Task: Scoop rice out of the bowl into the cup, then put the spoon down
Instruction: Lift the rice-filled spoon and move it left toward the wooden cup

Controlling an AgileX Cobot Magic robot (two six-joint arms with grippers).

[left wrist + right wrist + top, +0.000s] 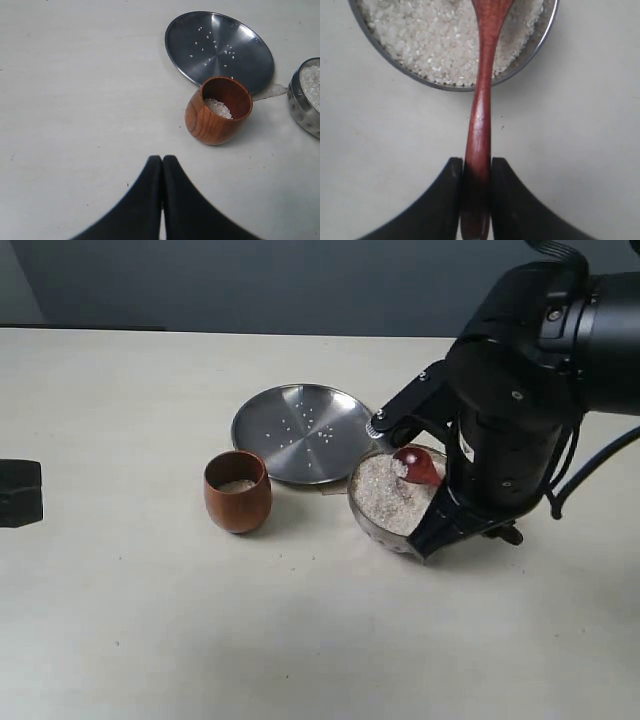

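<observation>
The metal bowl (372, 512) holds a heap of white rice (382, 488) and stands to the right of the wooden cup (238, 490). My right gripper (477, 162) is shut on the handle of the dark red spoon (481, 100). The spoon's head (418, 465) lies over the rice (420, 35) inside the bowl (410, 76). The cup (212, 122) stands upright with a little rice (218, 108) at its bottom. My left gripper (162, 159) is shut with nothing in it, some way off from the cup, over bare table.
A flat steel plate (300, 432) with several stray grains lies behind the cup and comes close to the bowl. A few spilled grains (272, 91) lie on the table between plate and bowl. The right arm's bulk (530, 390) hangs over the bowl's right side.
</observation>
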